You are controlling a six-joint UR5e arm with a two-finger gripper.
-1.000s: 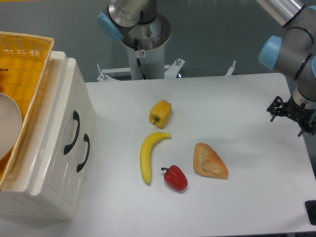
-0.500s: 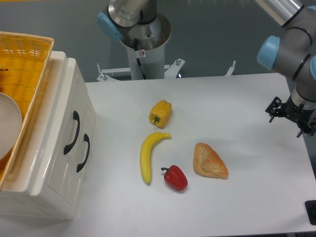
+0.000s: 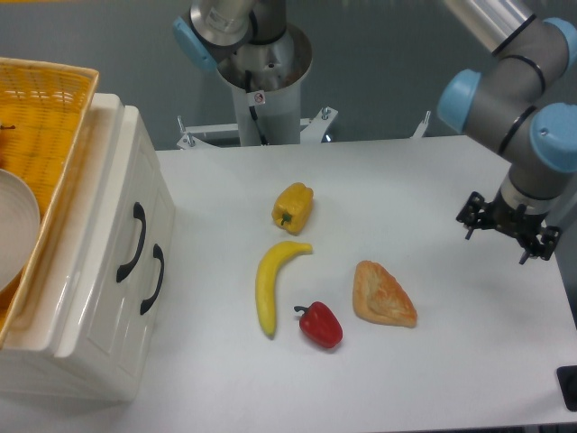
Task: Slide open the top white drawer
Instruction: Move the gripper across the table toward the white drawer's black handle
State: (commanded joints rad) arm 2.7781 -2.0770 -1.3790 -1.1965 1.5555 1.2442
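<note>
Top white drawer sat shut in cabinet at left edge of tabletop, black handle untouched. Claw hovered far right, well apart from drawer, open. Between them lay yellow pepper, banana, red pepper, pastry. Yellow basket with white bowl rested atop cabinet.

Bright, even overhead light, soft short shadows, sheen on the white cabinet, sharp focus.
</note>
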